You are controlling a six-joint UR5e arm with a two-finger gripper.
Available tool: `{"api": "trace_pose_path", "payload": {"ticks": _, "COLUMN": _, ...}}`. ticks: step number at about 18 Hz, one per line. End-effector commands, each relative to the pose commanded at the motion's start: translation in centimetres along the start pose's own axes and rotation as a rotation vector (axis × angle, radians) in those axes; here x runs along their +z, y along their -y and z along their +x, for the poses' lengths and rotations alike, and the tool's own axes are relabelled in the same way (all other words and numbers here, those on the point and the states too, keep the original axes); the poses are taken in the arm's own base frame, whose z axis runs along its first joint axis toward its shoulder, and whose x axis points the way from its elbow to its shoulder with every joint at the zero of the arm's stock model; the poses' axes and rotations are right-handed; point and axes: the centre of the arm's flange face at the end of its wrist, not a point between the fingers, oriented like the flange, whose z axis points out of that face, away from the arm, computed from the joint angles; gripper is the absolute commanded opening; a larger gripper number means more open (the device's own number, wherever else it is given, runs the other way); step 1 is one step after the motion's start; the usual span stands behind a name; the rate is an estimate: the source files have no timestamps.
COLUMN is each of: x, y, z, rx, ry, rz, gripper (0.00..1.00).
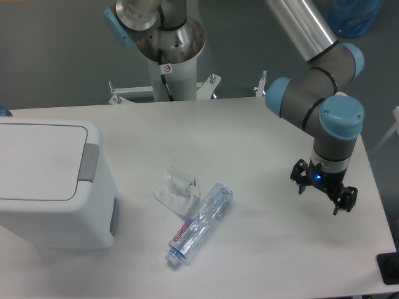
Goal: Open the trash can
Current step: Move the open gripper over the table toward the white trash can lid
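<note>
The trash can [50, 205] is a large boxy white bin at the left of the table, its flat lid [37, 162] shut and lying level. The grey push tab [89, 162] sits at the lid's right rim. My gripper [324, 193] hangs at the right side of the table, far from the bin, pointing down well above the tabletop. Its two black fingers stand apart with nothing between them.
A clear plastic bottle [199, 223] lies on its side in the middle of the table, beside a crumpled clear wrapper [176, 190]. The arm's base column [168, 62] stands at the back. The table's right edge [380, 187] is close to the gripper.
</note>
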Motion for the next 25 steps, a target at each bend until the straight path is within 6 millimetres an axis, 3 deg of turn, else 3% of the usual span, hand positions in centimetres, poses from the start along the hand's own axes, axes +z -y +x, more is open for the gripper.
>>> {"api": "trace_pose_path", "payload": {"ticks": 6, "x": -0.3, "y": 0.2, "z": 0.1, "rx": 0.005, "ry": 0.003, "rz": 0.001, "gripper": 1.0}}
{"api": "trace_pose_path", "payload": {"ticks": 10, "x": -0.2, "y": 2.1, "z": 0.8, "rx": 0.026, "ry": 0.001, "rz": 0.013, "gripper": 1.0}}
{"api": "trace_pose_path", "payload": {"ticks": 14, "x": -1.7, "y": 2.8, "z": 0.9, "rx": -0.15, "ry": 0.016, "rz": 0.051, "gripper": 1.0}}
{"api": "trace_pose_path", "payload": {"ticks": 17, "x": -3.0, "y": 5.2, "z": 1.7, "rx": -0.191, "ry": 0.016, "rz": 0.101, "gripper": 1.0}}
{"api": "trace_pose_path", "payload": {"ticks": 20, "x": -6.8, "y": 8.6, "z": 2.9, "rx": -0.29, "ry": 0.046, "rz": 0.142, "gripper": 1.0}}
{"api": "trace_pose_path", "payload": {"ticks": 25, "x": -10.2, "y": 14.1, "z": 5.0, "rx": -0.459, "ry": 0.041, "rz": 0.215, "gripper": 1.0}}
